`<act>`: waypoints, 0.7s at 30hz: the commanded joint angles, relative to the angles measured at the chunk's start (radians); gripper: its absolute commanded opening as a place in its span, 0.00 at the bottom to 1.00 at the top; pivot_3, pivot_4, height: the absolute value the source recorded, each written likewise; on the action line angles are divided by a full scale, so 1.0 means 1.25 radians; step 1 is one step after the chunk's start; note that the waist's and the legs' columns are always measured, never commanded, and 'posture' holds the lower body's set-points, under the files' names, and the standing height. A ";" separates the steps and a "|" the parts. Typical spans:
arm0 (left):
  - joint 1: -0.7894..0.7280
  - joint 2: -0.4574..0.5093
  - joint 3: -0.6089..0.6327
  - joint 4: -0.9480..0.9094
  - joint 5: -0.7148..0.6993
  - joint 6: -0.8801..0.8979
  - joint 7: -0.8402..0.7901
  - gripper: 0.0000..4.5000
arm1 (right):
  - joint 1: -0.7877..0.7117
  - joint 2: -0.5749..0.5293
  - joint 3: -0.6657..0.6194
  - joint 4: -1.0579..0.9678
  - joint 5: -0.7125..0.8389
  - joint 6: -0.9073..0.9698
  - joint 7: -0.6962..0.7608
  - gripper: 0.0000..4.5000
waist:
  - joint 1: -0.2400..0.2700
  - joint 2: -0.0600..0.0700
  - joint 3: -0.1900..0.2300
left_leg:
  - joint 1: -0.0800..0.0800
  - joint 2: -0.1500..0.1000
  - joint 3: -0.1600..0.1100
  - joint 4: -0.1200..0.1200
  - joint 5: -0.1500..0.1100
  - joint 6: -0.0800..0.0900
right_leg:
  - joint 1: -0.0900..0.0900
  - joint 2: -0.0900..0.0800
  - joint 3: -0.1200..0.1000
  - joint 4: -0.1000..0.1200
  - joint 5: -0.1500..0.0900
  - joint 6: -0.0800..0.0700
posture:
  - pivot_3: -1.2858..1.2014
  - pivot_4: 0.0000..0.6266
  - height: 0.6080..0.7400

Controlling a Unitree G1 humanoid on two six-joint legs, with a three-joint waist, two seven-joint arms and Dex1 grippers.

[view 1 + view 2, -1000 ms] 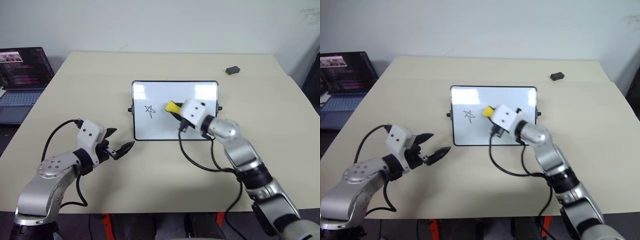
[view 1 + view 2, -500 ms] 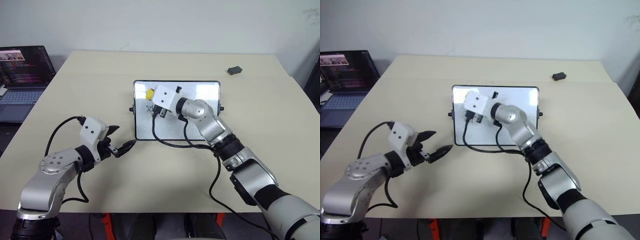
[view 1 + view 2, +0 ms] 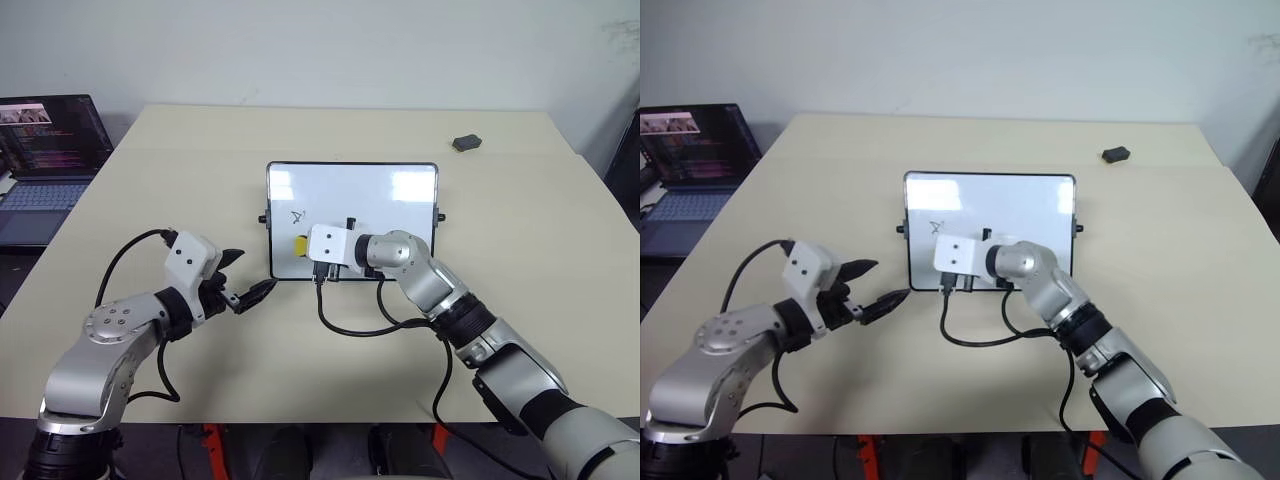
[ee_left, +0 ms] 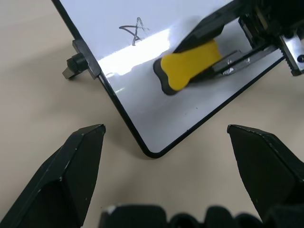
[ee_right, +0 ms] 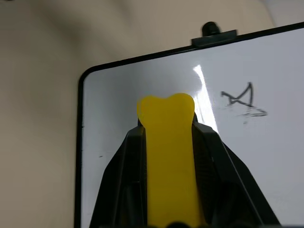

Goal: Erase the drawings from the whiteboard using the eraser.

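now the right end effector (image 5: 168,156) clamps the eraser (image 3: 299,245) on the whiteboard (image 3: 400,205); left end effector (image 3: 243,279) spread apart.

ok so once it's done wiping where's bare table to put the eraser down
Wide bare tabletop lies right of the whiteboard, short of the dark grey lump, and along the far edge behind the board. It is crowded at the board's near left corner: the right gripper with the eraser, its looping cable, and the left gripper.

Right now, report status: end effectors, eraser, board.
Right end effector shut on eraser, on whiteboard near its lower left corner. Left end effector open, off the board. Partial star remnant left. Nothing obstructing.
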 commanded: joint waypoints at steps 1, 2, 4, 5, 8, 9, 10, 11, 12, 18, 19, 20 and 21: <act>-0.012 0.004 -0.004 -0.013 0.000 -0.004 -0.002 1.00 | -0.022 0.004 -0.024 0.004 -0.012 0.012 -0.024 0.22 | 0.000 0.000 0.000 | 0.000 0.000 0.000 0.000 0.000 0.000 | 0.000 0.000 0.000 0.000 0.000 0.000 | 0.52 0.24 1.00; -0.012 0.004 -0.004 -0.013 0.000 -0.003 -0.002 1.00 | -0.041 0.014 -0.043 0.005 -0.003 0.010 -0.045 0.22 | 0.000 0.000 0.000 | 0.000 0.000 0.000 0.000 0.000 0.000 | 0.000 0.000 0.000 0.000 0.000 0.000 | 0.52 0.24 1.00; -0.012 0.004 -0.005 -0.015 -0.002 -0.002 -0.001 1.00 | -0.077 0.029 -0.076 0.012 0.012 0.009 -0.076 0.22 | 0.000 0.001 0.001 | 0.000 0.000 0.000 0.000 0.000 0.000 | -0.001 0.000 0.000 0.000 0.000 0.000 | 0.52 0.24 1.00; -0.011 0.004 -0.005 -0.015 -0.002 -0.002 0.000 1.00 | -0.088 0.034 -0.085 0.016 0.015 0.009 -0.083 0.22 | 0.000 0.001 0.001 | -0.001 0.000 0.000 0.000 0.000 0.000 | -0.001 0.000 0.000 0.001 0.000 0.000 | 0.52 0.24 1.00; -0.009 0.002 -0.007 -0.020 -0.005 0.000 0.002 1.00 | -0.126 0.045 -0.107 0.041 0.019 -0.015 -0.114 0.22 | 0.000 0.001 0.001 | -0.001 0.000 0.000 -0.001 0.000 0.000 | -0.002 0.000 0.000 -0.001 0.000 0.000 | 0.52 0.24 1.00; -0.009 0.001 -0.009 -0.020 -0.005 0.000 0.002 1.00 | -0.139 0.050 -0.112 0.054 0.019 -0.025 -0.127 0.22 | 0.000 0.001 0.001 | -0.002 0.000 0.000 -0.001 0.000 0.000 | -0.002 0.000 0.000 -0.001 0.000 0.000 | 0.52 0.24 1.00; -0.009 -0.001 -0.012 -0.021 -0.004 0.000 0.003 1.00 | -0.152 0.055 -0.114 0.074 0.015 -0.036 -0.139 0.22 | 0.000 0.001 0.001 | -0.002 0.000 0.000 -0.001 0.000 0.000 | -0.002 0.000 0.000 -0.002 0.000 0.000 | 0.52 0.24 1.00; -0.010 -0.002 -0.014 -0.022 -0.004 -0.001 0.004 1.00 | -0.160 0.058 -0.114 0.089 0.013 -0.043 -0.147 0.22 | -0.001 0.001 0.001 | -0.002 0.000 0.000 -0.001 0.000 0.000 | -0.002 0.000 0.000 -0.002 0.000 0.000 | 0.52 0.24 1.00; -0.011 -0.003 -0.016 -0.022 -0.005 0.000 0.004 1.00 | -0.166 0.062 -0.112 0.107 0.010 -0.052 -0.154 0.22 | -0.002 0.001 0.001 | -0.002 0.000 0.001 -0.001 0.000 -0.001 | -0.002 0.000 0.000 -0.002 0.000 0.000 | 0.52 0.24 1.00; -0.009 -0.004 -0.017 -0.027 -0.008 0.004 0.006 1.00 | -0.150 0.071 -0.062 0.175 -0.016 -0.077 -0.125 0.22 | -0.002 0.000 0.001 | -0.003 0.000 0.001 -0.001 0.000 -0.001 | -0.003 0.000 0.000 -0.002 0.000 0.000 | 0.52 0.24 1.00; -0.009 -0.004 -0.017 -0.029 -0.009 0.005 0.006 1.00 | -0.139 0.067 -0.054 0.170 -0.018 -0.071 -0.105 0.22 | -0.002 0.001 0.001 | -0.003 0.000 0.001 -0.001 0.000 -0.001 | -0.003 0.000 0.000 -0.002 0.000 0.000 | 0.52 0.24 1.00; -0.009 -0.004 -0.017 -0.029 -0.010 0.006 0.006 1.00 | -0.128 0.061 -0.044 0.163 -0.021 -0.066 -0.085 0.22 | -0.002 0.000 0.001 | -0.003 0.000 0.001 -0.001 0.000 0.000 | -0.003 0.000 0.000 -0.002 0.000 0.000 | 0.52 0.24 1.00; -0.009 -0.004 -0.017 -0.029 -0.010 0.007 0.006 1.00 | -0.119 0.057 -0.037 0.157 -0.024 -0.060 -0.070 0.22 | -0.002 0.000 0.001 | -0.002 0.000 0.001 -0.001 0.000 0.000 | -0.002 0.000 0.000 -0.002 0.000 0.000 | 0.52 0.24 1.00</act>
